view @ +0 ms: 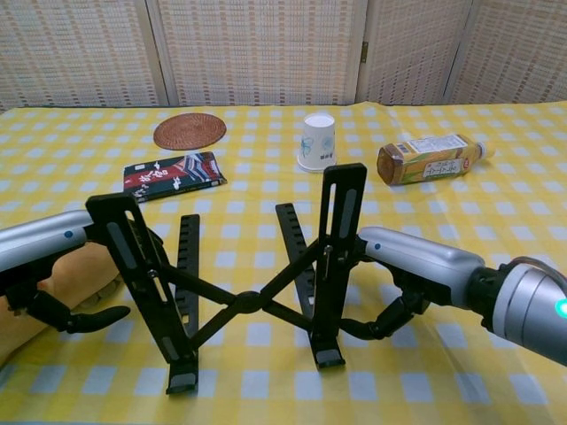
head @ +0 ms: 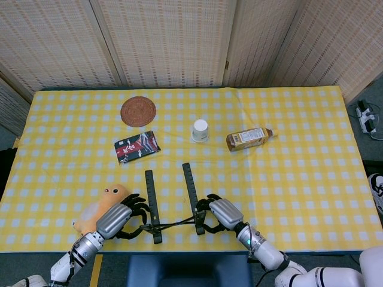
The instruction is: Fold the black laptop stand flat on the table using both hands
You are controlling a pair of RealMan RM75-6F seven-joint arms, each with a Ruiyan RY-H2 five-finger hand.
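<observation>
upright, the black laptop stand [view: 248,297] stands x-crossed, left robot hand [view: 49,266] and right robot hand [view: 412,274] at its uprights.

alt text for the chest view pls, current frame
A black laptop stand stands unfolded on a yellow checked table, the left hand and right hand at its raised uprights. Behind lie a coaster, packet, paper cup and bottle.

wall: woven folding screens [head: 167,42] | table: yellow checked cloth [head: 287,149]

One laptop stand [head: 172,200], coaster [head: 138,111], cup [head: 200,130], bottle [head: 248,139], packet [head: 137,146], plush toy [head: 99,207].
</observation>
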